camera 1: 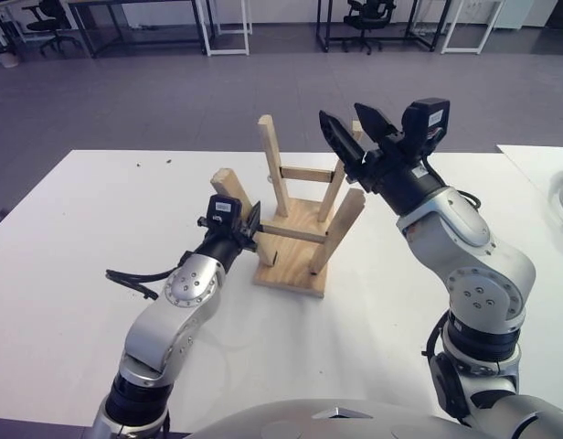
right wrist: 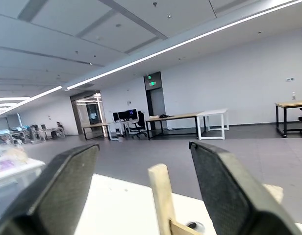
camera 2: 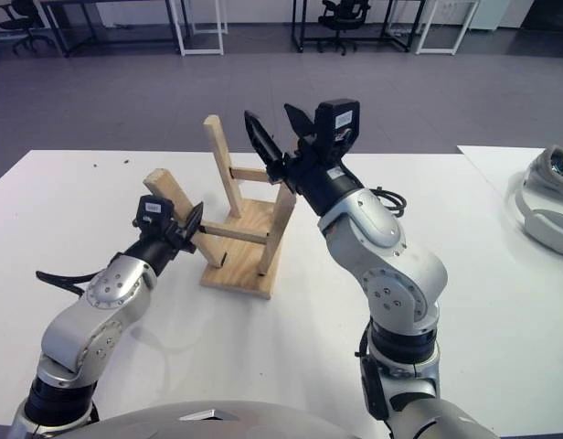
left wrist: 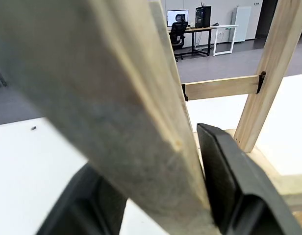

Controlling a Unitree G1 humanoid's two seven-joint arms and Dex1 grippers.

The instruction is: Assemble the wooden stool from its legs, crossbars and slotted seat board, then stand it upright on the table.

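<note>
Pale wooden stool sat inverted, seemingly assembled. Left gripper clamped its near-left leg. Right gripper gaped near the far-right leg. Uprighting remained.

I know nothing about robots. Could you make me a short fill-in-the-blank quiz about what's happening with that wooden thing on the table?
1. The stool sits with its legs pointing ____.
2. The left claw is shut on one ____ of the stool.
3. The right claw is ____, with nothing between its fingers.
Missing words: up; leg; open.
</note>
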